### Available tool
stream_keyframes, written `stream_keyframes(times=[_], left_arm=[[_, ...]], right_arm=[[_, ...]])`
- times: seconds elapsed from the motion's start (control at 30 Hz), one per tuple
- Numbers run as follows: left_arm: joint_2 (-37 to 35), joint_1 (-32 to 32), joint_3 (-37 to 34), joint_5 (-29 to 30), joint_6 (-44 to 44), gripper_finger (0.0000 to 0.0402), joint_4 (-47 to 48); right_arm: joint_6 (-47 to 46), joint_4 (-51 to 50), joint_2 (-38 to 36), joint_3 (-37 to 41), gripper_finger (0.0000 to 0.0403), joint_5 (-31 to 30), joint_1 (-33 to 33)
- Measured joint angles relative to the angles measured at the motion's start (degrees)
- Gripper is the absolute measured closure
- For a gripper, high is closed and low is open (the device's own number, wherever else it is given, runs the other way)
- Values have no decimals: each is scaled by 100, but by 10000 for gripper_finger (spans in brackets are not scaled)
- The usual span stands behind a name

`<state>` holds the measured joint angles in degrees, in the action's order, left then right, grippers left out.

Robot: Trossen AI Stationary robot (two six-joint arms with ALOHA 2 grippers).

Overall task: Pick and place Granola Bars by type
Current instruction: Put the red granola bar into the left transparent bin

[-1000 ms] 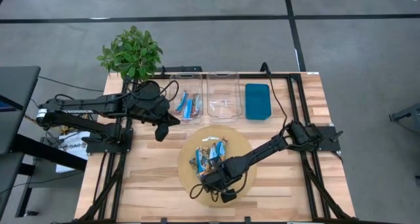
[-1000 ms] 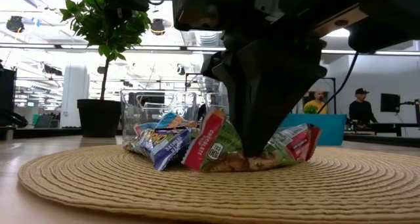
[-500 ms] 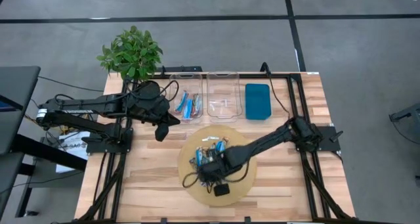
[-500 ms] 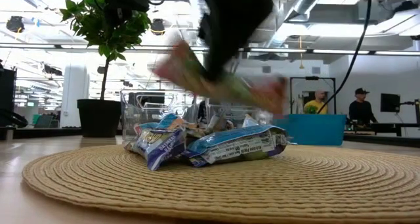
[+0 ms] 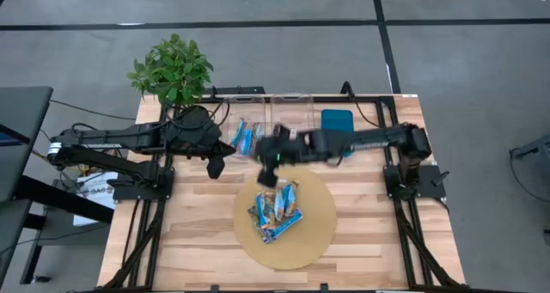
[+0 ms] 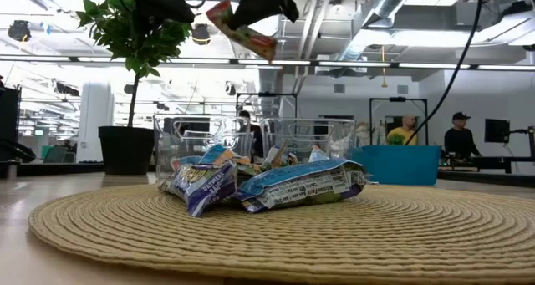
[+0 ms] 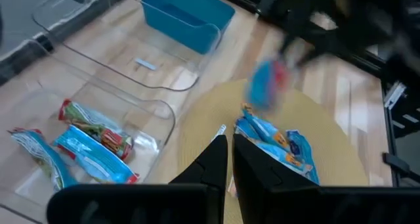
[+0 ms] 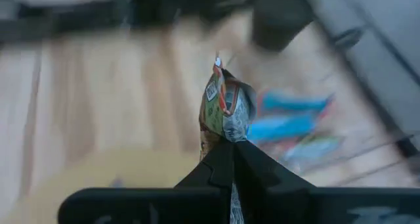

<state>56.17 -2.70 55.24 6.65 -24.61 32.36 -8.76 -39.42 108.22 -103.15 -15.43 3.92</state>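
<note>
Since a sec ago: right gripper (image 5: 268,162) has gone from pinching a bar low on the round mat (image 5: 320,238) to carrying it up and across, now off the mat's far edge, near the clear bins.

High view: right gripper sits just beside the left bin (image 5: 243,134), which already has a few bars in it. Remaining bars (image 5: 277,209) lie in a heap on the mat, on the near side of the gripper. Left gripper (image 5: 216,166) waits beside the same bin; teal tray (image 5: 337,121) is farther along the row.

Low view: green/red bar (image 6: 241,30) hangs high above the heap, clamped at one end.

Left wrist: own fingers (image 7: 211,159) are together, nothing between. Middle bin (image 7: 125,60) looks empty.

Right wrist: fingers (image 8: 223,161) are clamped on the bar's tail, wrapper standing upright past them; blue and red bars blur beyond.

Meaning: pick is done, carry is under way. Drop is prob into the left bin, though which type belongs there I can't tell.
</note>
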Motion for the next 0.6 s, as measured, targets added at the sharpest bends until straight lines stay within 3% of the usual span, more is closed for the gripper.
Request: stream_keyframes(times=[0.17,0.43,0.6], left_arm=[[2,2,0,304,-73,386,32],[2,0,0,617,-211,386,26],[2,0,0,619,-214,386,6]], right_arm=[[14,822,-15,3,403,47,-742],[12,1849,-15,2,403,623,-1553],[12,2202,-15,2,398,1376,-1866]])
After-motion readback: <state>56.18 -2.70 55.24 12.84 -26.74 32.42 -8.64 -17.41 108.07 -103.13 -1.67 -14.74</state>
